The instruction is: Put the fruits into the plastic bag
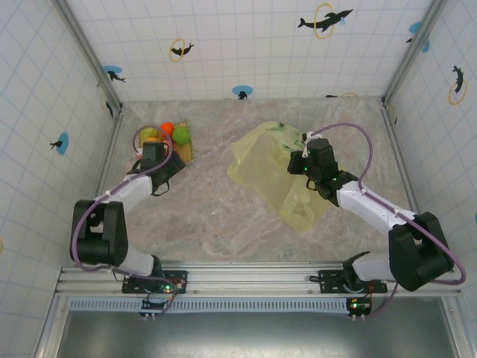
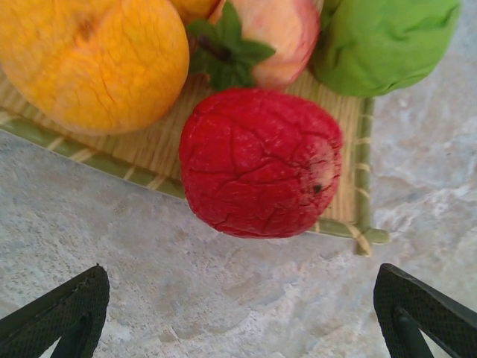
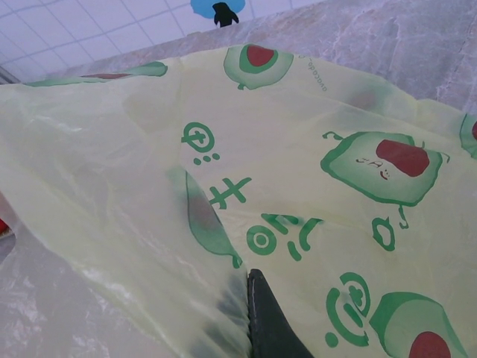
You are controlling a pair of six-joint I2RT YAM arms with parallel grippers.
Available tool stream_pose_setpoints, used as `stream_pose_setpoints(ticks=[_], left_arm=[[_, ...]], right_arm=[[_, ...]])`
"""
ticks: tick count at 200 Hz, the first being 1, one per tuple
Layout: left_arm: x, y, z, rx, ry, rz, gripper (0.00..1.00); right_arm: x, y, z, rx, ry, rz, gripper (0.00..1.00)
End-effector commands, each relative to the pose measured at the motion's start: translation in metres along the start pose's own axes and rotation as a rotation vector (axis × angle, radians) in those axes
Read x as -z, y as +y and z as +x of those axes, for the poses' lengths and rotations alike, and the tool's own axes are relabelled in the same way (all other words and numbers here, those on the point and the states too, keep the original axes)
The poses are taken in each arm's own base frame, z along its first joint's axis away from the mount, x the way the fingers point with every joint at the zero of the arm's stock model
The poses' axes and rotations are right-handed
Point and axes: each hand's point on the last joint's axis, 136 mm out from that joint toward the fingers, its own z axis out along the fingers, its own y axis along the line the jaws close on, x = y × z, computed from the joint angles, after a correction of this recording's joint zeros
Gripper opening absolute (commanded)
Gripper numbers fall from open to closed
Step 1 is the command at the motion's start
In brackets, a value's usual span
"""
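The fruits (image 1: pixel 168 133) are sitting bunched on a tan woven mat (image 1: pixel 188 149) at the far left of the table (image 1: pixel 209 216), close to the left wall. From the left wrist I am looking at five of them. A red fruit (image 2: pixel 261 160) with a cracked skin is lying at the mat's near edge and hanging slightly over its green border. An orange fruit (image 2: pixel 93 60) is sitting to its left. A pinkish fruit (image 2: pixel 279 33) with a green leafy top is lying just behind it, and a green fruit (image 2: pixel 384 37) is at the upper right, half off the mat (image 2: pixel 149 153).

The plastic bag (image 1: pixel 272 168) is partly lifted off the marble right of centre, well apart from the mat. It is thin, yellow-green and see-through. From the right wrist its film (image 3: pixel 298 186) is spreading across the view, showing avocado prints and green lettering.

The left gripper (image 1: pixel 154 156) is hovering just on the near side of the mat. Its jaws are standing wide apart with nothing between them. Through the wrist camera the gripper (image 2: pixel 238 306) is showing its two black fingertips in the bottom corners, and the red fruit is lying just ahead of the gap.

The right gripper (image 1: pixel 313 168) is sitting over the bag's right side. Its jaws are pressed together, pinching a fold of the bag. From its own camera the gripper (image 3: pixel 242 298) is showing one dark finger against the film and the other as a shadow behind it.
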Motion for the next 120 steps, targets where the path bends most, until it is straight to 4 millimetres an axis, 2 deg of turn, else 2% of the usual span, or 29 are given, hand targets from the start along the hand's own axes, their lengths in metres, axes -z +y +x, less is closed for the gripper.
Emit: stream_pose_setpoints(ticks=[1, 120], left_arm=[[-0.007, -0.013, -0.017, 0.030, -0.027, 0.040, 0.93], [-0.042, -0.017, -0.025, -0.005, 0.002, 0.006, 0.91]], right_arm=[[0.006, 0.001, -0.006, 0.008, -0.037, -0.025, 0.00], [0.011, 0.002, -0.009, 0.007, -0.040, -0.035, 0.00]])
